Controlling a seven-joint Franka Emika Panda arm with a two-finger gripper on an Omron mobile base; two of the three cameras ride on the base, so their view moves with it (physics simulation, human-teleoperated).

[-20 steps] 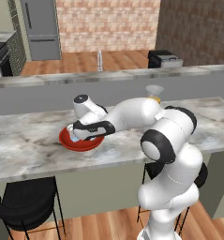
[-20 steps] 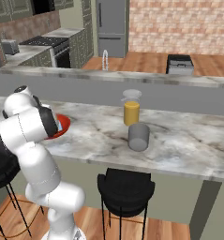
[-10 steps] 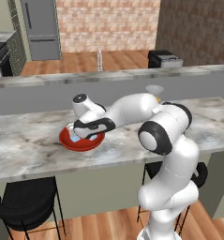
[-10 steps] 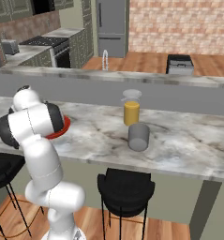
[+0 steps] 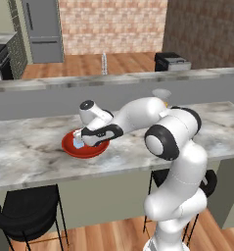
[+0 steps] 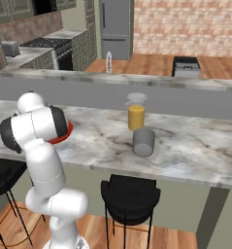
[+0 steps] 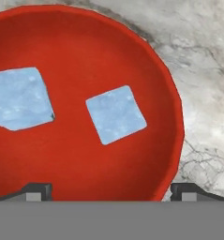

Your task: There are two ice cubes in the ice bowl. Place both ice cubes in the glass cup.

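The red ice bowl (image 5: 73, 148) (image 7: 94, 47) (image 6: 67, 133) rests on the marble counter at the left. Both pale-blue ice cubes lie inside it: one (image 7: 115, 114) sits between the fingertip lines, the other (image 7: 19, 97) lies further left. My gripper (image 5: 79, 143) (image 7: 111, 190) hovers just above the bowl, open, with its dark fingertips (image 7: 37, 190) wide apart and nothing held. The clear greyish glass cup (image 6: 143, 142) stands far to the right on the counter, in front of the taller glass of orange liquid (image 6: 136, 113).
A raised grey ledge (image 5: 118, 83) runs behind the counter. Black stools (image 6: 129, 194) (image 5: 25, 211) stand below the counter's front edge. Bare marble (image 6: 103, 141) lies between the bowl and the cup.
The gripper has dropped slightly lower over the bowl and the arm's elbow has swung forward. The bowl, cubes and cup have not moved.
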